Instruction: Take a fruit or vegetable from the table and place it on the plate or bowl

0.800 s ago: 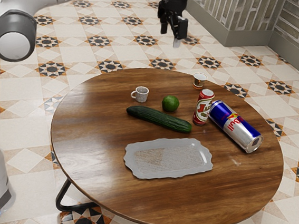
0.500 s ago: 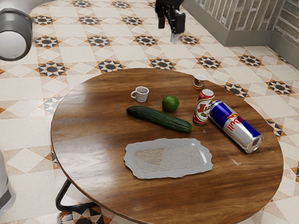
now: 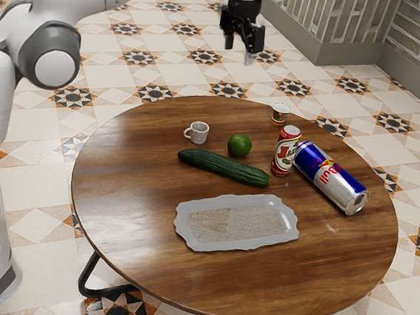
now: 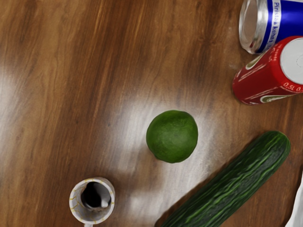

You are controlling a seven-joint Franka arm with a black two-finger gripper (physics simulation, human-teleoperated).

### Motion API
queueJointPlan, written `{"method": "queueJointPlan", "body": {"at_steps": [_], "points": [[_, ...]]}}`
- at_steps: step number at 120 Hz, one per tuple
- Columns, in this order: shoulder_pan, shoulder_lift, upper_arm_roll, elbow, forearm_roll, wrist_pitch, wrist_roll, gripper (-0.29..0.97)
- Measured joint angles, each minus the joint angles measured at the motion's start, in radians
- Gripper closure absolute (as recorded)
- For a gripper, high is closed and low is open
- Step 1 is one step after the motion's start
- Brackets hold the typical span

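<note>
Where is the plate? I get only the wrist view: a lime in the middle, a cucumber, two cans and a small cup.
Observer: The grey plate lies flat on the table, on the near side of the cucumber and apart from it, with nothing on it.
Operator: Does the gripper hold anything?
Observer: No. The gripper hangs high above the table with its fingers open and nothing between them.
Operator: Is there anything else that I miss?
Observer: A second small cup stands near the table's far rim, behind the red can.
</note>
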Motion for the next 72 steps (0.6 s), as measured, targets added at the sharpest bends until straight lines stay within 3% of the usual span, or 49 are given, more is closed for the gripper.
{"method": "queueJointPlan", "body": {"at_steps": [40, 72], "points": [[-0.019, 0.054, -0.006, -0.112, 0.018, 0.051, 0.002, 0.0], [-0.035, 0.002, -0.021, -0.418, 0.02, 0.232, 0.003, 0.0]]}}
